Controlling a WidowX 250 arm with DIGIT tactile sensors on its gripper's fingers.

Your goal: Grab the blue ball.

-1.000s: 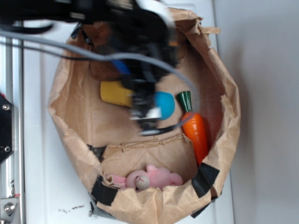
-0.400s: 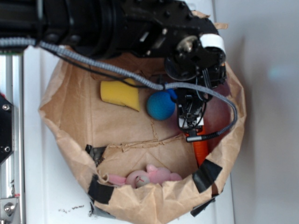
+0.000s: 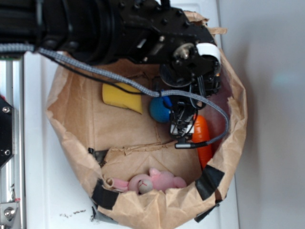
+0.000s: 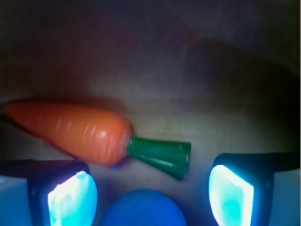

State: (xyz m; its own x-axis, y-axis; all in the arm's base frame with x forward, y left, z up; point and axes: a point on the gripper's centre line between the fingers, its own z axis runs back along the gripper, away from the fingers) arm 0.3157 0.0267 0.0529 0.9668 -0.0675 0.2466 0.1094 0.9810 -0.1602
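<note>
Inside the paper bag [image 3: 71, 129] there's one blue ball [image 4: 143, 208], one carrot [image 4: 70, 132], one yellow wedge [image 3: 121, 97], one pink plush [image 3: 152, 181], and the hand [image 4: 150, 193] spread wide around the ball.

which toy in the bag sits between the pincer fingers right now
The blue ball. It lies between the open pincer's fingers; the carrot is just beyond, the yellow wedge and pink toy farther off.

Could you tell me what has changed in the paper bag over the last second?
The gripper swung from left of the blue ball to its right, then settled over it, open, fingers straddling it. The ball, carrot, yellow wedge and pink plush barely moved; nothing is gripped yet.
</note>
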